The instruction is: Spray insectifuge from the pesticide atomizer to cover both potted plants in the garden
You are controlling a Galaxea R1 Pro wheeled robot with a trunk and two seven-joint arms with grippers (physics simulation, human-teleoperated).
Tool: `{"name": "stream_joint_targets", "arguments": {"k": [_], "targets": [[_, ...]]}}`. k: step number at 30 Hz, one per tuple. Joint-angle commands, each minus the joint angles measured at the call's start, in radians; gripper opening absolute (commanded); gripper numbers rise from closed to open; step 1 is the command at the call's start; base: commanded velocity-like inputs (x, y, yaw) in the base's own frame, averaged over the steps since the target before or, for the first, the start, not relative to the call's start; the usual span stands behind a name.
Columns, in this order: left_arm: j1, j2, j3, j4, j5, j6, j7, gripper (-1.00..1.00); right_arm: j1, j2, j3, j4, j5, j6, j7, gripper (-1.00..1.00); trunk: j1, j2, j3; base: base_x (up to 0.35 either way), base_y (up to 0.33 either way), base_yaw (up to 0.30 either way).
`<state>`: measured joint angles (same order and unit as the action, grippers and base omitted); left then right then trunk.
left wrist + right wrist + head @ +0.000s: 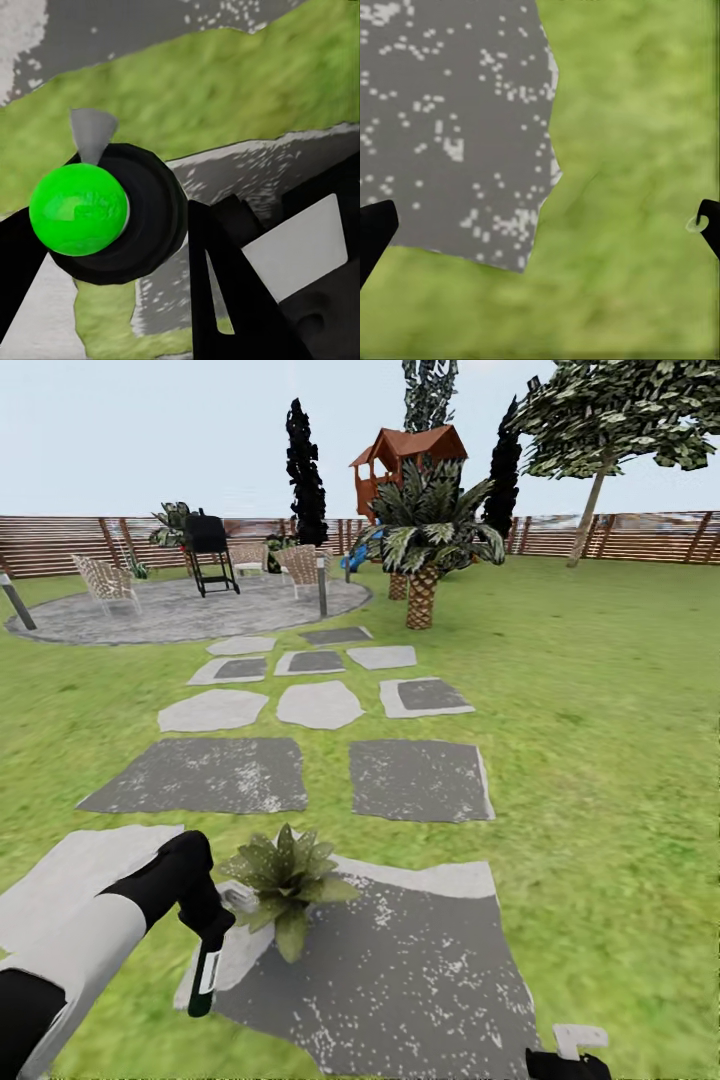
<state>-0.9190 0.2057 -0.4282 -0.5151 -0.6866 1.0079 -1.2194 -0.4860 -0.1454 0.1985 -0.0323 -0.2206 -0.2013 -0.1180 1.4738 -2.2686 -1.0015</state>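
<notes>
A potted plant (288, 880) sits at lower centre of the head view on the far left edge of a stepping slab (400, 980), with the left gripper (212, 930) just left of it holding the pesticide atomizer (205, 978), which hangs below. More slabs (420, 780) run up mid-frame to a round patio (180, 610) at upper left, where a grill (210, 550) stands between chairs (105, 582). A palm (425, 550) rises right of the patio, before the fence (620, 535).
</notes>
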Motion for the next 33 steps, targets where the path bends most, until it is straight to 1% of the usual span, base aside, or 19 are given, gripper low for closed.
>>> {"name": "stream_joint_targets", "arguments": {"k": [1, 2, 4, 6, 7, 9, 12, 16, 21, 30, 33], "targets": [[-0.006, 0.011, -0.003, -0.001, -0.008, 0.007, -0.027, -1.00, 0.000, 0.000, 0.009, 0.000, -0.009, -0.003, -0.002, 1.00, 0.000, 0.000, -0.001, -0.030, -0.029, 0.033], [-0.019, 0.026, -0.003, -0.001, -0.009, 0.006, -0.065, -1.00, 0.000, 0.001, 0.009, 0.000, -0.009, -0.003, -0.003, 1.00, 0.000, 0.000, -0.001, -0.015, -0.015, 0.127], [-0.042, 0.044, -0.007, 0.001, -0.016, 0.003, -0.137, -1.00, 0.000, 0.001, 0.009, 0.000, -0.009, -0.003, -0.003, 1.00, 0.000, 0.000, -0.001, -0.007, -0.007, 0.205], [-0.054, 0.049, -0.009, 0.002, -0.028, 0.003, -0.167, -1.00, -0.001, 0.001, 0.009, 0.000, -0.009, -0.003, -0.003, 1.00, 0.000, 0.000, -0.001, -0.003, -0.003, 0.252], [-0.058, 0.049, -0.010, 0.002, -0.041, 0.004, -0.178, -1.00, -0.001, 0.001, 0.009, -0.001, -0.010, -0.003, -0.003, 1.00, 0.000, 0.000, -0.001, -0.001, -0.001, 0.268], [-0.062, 0.045, -0.009, 0.001, -0.064, 0.005, -0.187, -1.00, 0.000, 0.001, 0.009, 0.000, -0.010, -0.003, -0.003, 1.00, 0.000, 0.000, -0.001, -0.001, 0.000, 0.196], [-0.061, 0.040, -0.012, 0.000, -0.079, 0.006, -0.192, -1.00, 0.000, 0.001, 0.009, -0.001, -0.010, -0.003, -0.003, 1.00, 0.000, 0.000, -0.001, 0.000, 0.000, 0.060], [-0.060, 0.038, -0.012, 0.000, -0.082, 0.007, -0.193, -1.00, 0.000, 0.001, 0.009, 0.000, -0.010, -0.003, -0.003, 1.00, 0.000, 0.000, -0.001, 0.010, -0.034, 0.011], [-0.061, 0.038, -0.010, 0.000, -0.083, 0.008, -0.193, -1.00, 0.000, 0.001, 0.009, -0.001, -0.010, -0.003, -0.003, 1.00, 0.000, 0.000, -0.001, 0.126, -0.233, 0.025], [-0.059, 0.035, -0.009, -0.002, -0.084, 0.008, -0.193, -1.00, -0.001, 0.001, 0.009, -0.001, -0.010, -0.004, -0.006, 1.00, 0.000, 0.000, -0.001, 0.160, -0.252, 0.242], [-0.058, 0.034, -0.009, -0.002, -0.085, 0.009, -0.193, -1.00, -0.001, 0.000, 0.008, 0.000, -0.010, -0.005, -0.007, 1.00, 0.000, 0.000, -0.001, 0.162, -0.246, 0.084]]}}
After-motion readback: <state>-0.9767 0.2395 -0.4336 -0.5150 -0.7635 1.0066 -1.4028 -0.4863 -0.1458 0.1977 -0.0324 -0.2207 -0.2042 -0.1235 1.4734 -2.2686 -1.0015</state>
